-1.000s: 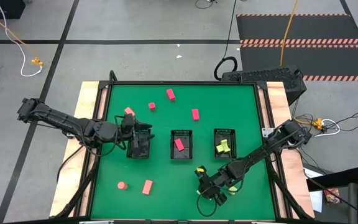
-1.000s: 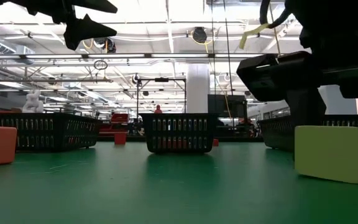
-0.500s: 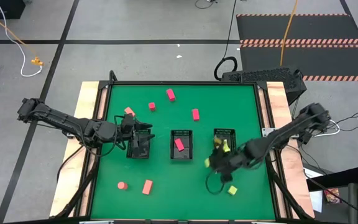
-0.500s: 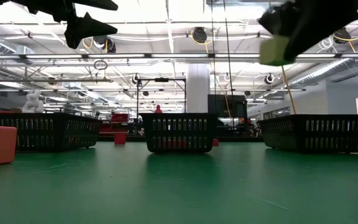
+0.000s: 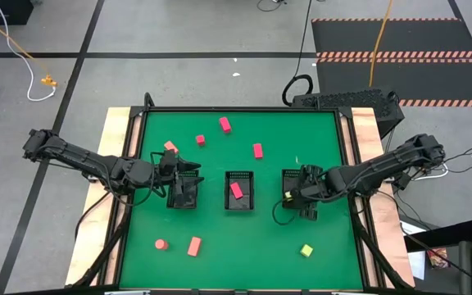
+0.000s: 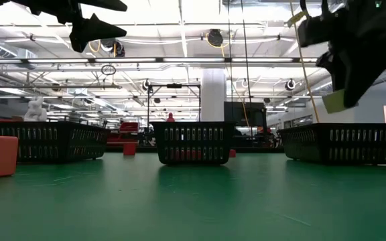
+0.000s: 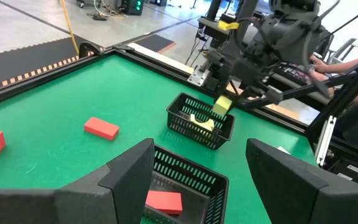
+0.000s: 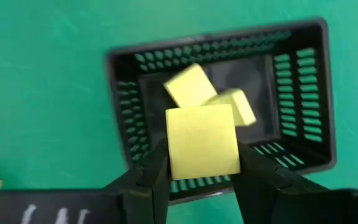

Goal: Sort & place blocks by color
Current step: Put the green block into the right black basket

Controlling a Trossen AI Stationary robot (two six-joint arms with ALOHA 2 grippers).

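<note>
The right end effector (image 5: 295, 195) hovers right of centre in the high view, over the right basket (image 5: 296, 174), gripping a yellow-green block (image 8: 202, 140) between its fingers (image 8: 151, 179). The right wrist view shows that block directly above the basket's opening, with two more yellow-green blocks (image 8: 189, 85) lying inside. In the low view the held block (image 6: 334, 102) hangs at the upper right, clear of the basket's rim (image 6: 339, 142).

The left end effector (image 5: 188, 182) sits left of centre in the high view over the left basket (image 5: 183, 199); its fingers (image 7: 125, 172) stand apart with nothing between them.

The middle basket (image 5: 238, 190) holds one pink-red block (image 5: 236, 190). On the green surface (image 5: 244, 238), three pink-red blocks lie in the upper part of the high view: one near the top (image 5: 224, 124), a small one (image 5: 200, 139) to its lower left, and one (image 5: 257, 151) to its lower right. A salmon block (image 5: 170, 147) lies just above the left end effector. At the lower left lie a salmon cylinder (image 5: 161, 243) and a salmon bar (image 5: 194, 246); one yellow-green cube (image 5: 306, 250) rests at the lower right.
</note>
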